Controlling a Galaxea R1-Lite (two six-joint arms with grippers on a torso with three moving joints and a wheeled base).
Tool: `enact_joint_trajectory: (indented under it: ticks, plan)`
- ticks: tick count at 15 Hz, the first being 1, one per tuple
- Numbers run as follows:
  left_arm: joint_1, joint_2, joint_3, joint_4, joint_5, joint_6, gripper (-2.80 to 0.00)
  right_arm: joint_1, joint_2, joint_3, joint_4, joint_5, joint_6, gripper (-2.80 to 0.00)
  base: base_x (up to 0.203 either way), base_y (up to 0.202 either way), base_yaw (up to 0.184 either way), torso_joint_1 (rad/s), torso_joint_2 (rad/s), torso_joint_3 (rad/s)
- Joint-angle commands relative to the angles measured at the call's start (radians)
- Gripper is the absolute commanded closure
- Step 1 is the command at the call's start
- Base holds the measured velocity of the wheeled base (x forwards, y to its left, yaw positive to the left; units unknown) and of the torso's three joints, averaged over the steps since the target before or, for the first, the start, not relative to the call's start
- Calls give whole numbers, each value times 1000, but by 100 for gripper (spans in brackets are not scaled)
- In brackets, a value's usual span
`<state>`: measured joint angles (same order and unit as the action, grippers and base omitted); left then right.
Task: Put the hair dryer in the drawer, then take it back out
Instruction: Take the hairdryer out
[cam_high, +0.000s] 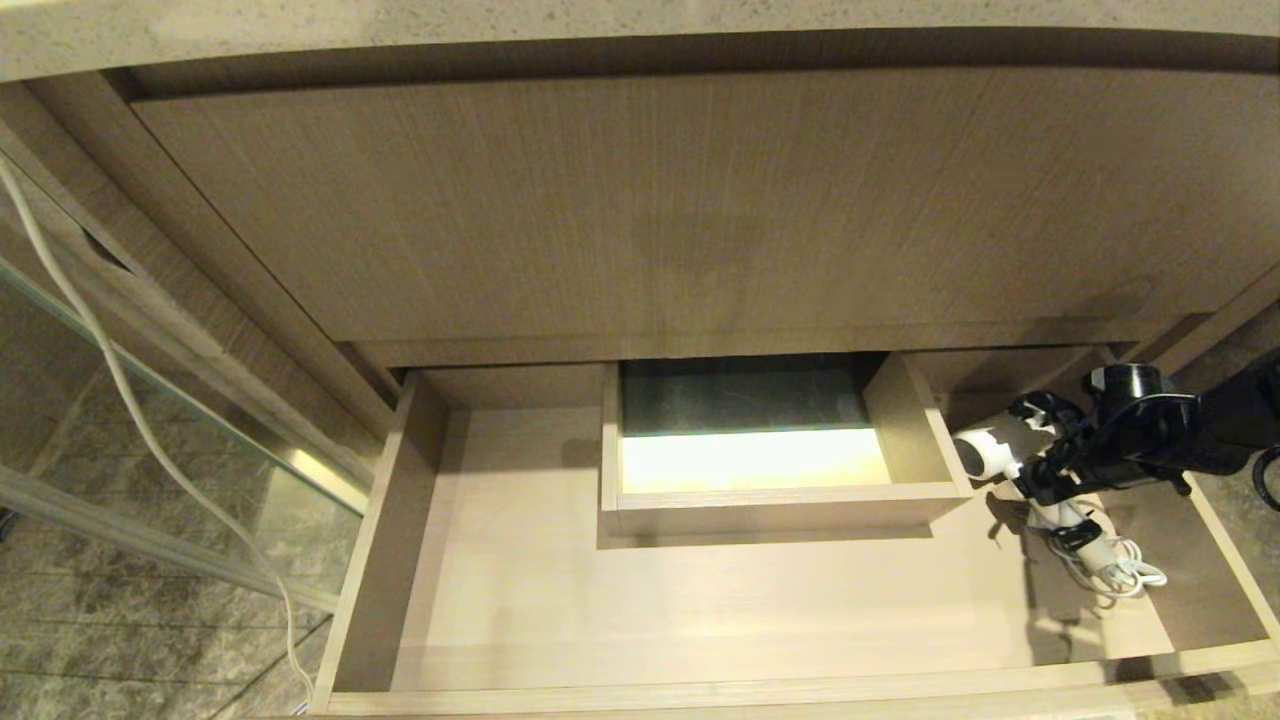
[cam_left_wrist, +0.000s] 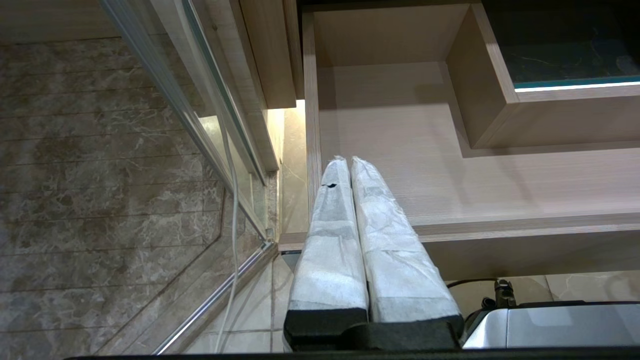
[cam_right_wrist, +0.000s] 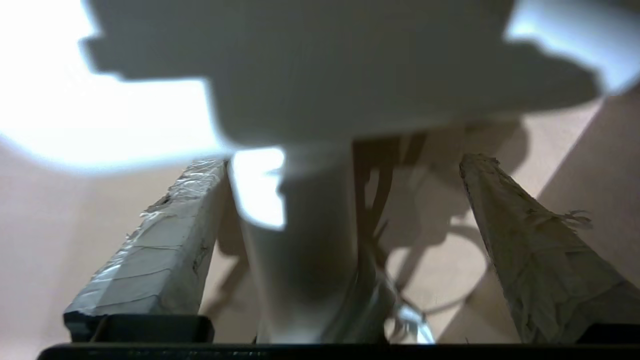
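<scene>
Right gripper (cam_right_wrist: 345, 165): closest to my right wrist camera is the hair dryer's white body; the two tape-wrapped fingers (cam_right_wrist: 165, 240) stand wide apart with the straight white handle running up between them; I see a clear gap on one side and cannot tell whether the other finger touches it.
Hair dryer (cam_high: 985, 452): white plastic hair dryer with a short thick barrel, lying inside the drawer at its right end, just beside the boxed cut-out's right wall; barrel points toward the middle, handle toward the front.
Cord (cam_high: 1115, 572): bundled white cord lying on the drawer floor, in front of the handle, near the right side wall.
Drawer (cam_high: 380, 540): very wide, shallow, light-brown wood-grain drawer, pulled out below the taller wood-grain panel (cam_high: 640, 200); the boxed U-shaped cut-out (cam_high: 780, 505) sits at the middle of its back.
Right arm: I see it reaching in from the right edge of my head view, black, low over the drawer's right end.
Left gripper (cam_left_wrist: 350, 165): tape-wrapped fingers pressed together, holding nothing, hanging outside the drawer's left front corner.
Surroundings: marbled grey floor tiles (cam_left_wrist: 100, 200) and a thin white cable (cam_high: 120, 400) at the left.
</scene>
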<state>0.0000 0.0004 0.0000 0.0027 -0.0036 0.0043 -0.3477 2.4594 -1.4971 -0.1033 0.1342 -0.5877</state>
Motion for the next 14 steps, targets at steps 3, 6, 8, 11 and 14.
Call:
enact_joint_trajectory:
  ticks: [3, 6, 8, 11, 14]
  plan:
    - [0, 1, 2, 0, 1, 0, 0, 2, 62, -20, -53, 2, -3, -280, 0, 0, 0, 0, 0, 0]
    - [0, 1, 2, 0, 1, 0, 0, 3, 90, -27, -124, 1, -1, -280, 0, 0, 0, 0, 0, 0]
    - [0, 1, 2, 0, 1, 0, 0, 4, 71, -27, -121, -1, -2, 0, 0, 0, 0, 0, 0, 0]
    - [0, 1, 0, 0, 1, 0, 0, 4, 5, 3, -112, -4, -6, 0, 0, 0, 0, 0, 0, 0]
    - [0, 1, 2, 0, 1, 0, 0, 3, -76, 45, -92, -5, -4, 0, 0, 0, 0, 0, 0, 0]
